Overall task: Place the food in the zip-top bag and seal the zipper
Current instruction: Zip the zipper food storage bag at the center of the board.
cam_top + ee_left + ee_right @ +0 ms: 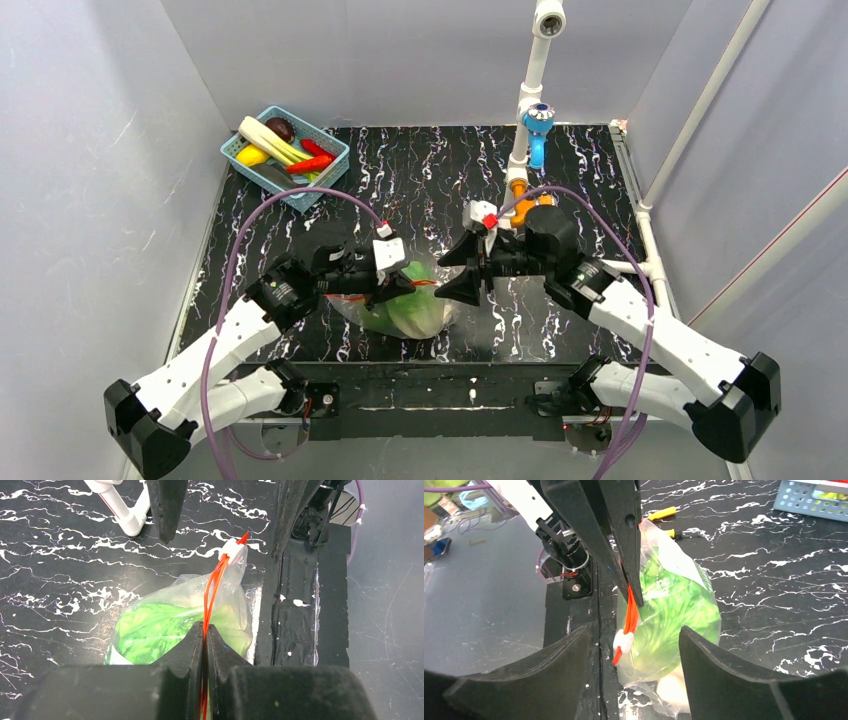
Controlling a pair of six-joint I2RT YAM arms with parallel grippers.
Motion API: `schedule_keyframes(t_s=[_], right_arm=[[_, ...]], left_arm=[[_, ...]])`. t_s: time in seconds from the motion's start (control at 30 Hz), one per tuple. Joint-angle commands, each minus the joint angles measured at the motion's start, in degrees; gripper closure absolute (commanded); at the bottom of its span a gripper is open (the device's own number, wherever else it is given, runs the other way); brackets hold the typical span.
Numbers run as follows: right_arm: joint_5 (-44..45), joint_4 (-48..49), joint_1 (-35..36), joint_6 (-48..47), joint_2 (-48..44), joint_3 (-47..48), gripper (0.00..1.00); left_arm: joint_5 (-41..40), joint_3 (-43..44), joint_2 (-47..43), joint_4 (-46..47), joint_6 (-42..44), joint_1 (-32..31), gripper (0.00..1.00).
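The clear zip-top bag [425, 312] rests near the table's front edge, with the green lettuce [150, 630] and a white lumpy piece [673, 687] inside it. Its red zipper [212, 592] stands on edge, with a white slider [233, 551] at the far end. My left gripper [205, 630] is shut on the zipper strip at one end. My right gripper [634, 645] is open, its fingers on either side of the slider [623, 640] without touching it. The yellow-green fruit cannot be told apart inside the bag.
A blue basket [284, 155] with a long white leek, a red chili and other toy foods stands at the back left. A white pipe stand [530, 90] rises at the back right. The table's front edge [295, 610] runs just beside the bag.
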Motion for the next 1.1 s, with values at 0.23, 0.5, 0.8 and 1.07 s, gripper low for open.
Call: schedule_keyframes(t_s=[0.23, 0.5, 0.8, 1.07], right_arm=[[0.17, 23.12, 0.2, 11.6, -4.41, -11.48, 0.28], [-4.51, 26.91, 0.15, 14.83, 1.1, -10.0, 0.48], [-5.58, 28.76, 0.22, 15.83, 3.31, -8.51, 0.64], [-8.84, 26.89, 0.18, 17.1, 5.05, -5.59, 0.99]], left_arm=[[-2.77, -6.99, -8.95, 13.07, -11.97, 0.34, 1.0], [-3.2, -8.47, -10.72, 16.59, -16.1, 0.32, 1.0], [-2.14, -8.49, -11.96, 15.48, -16.73, 0.34, 1.0], [-1.08, -4.18, -9.29, 7.46, -18.45, 0.3, 0.73]])
